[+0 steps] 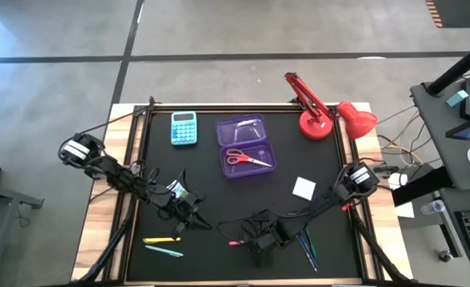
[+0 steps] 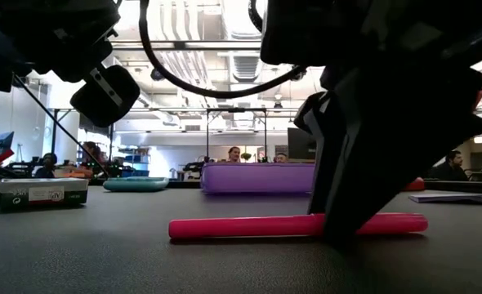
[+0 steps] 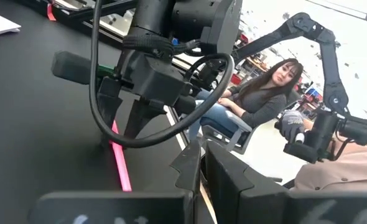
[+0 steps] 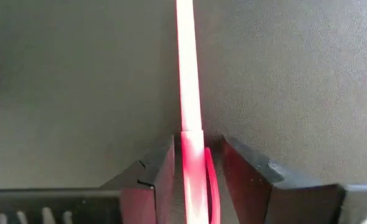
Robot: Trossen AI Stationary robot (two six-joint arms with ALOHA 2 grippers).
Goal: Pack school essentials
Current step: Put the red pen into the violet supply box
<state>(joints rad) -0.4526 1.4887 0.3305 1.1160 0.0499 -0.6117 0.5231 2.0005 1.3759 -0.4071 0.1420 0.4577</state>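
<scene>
While the right gripper (image 4: pixel 195 163) straddles it narrowly, the pink pen (image 4: pixel 188 68) (slim, glossy) lies flat

Light-blue calculator (image 1: pixel 184 127) lying flat near the far edge of the black mat (image 1: pixel 163 171). Red desk lamp (image 1: pixel 324 114) at the mat's far right corner, its base on the mat and its shade over the wooden table (image 1: pixel 99 211) border. Seated person (image 3: pixel 258 93) beyond the table.
</scene>
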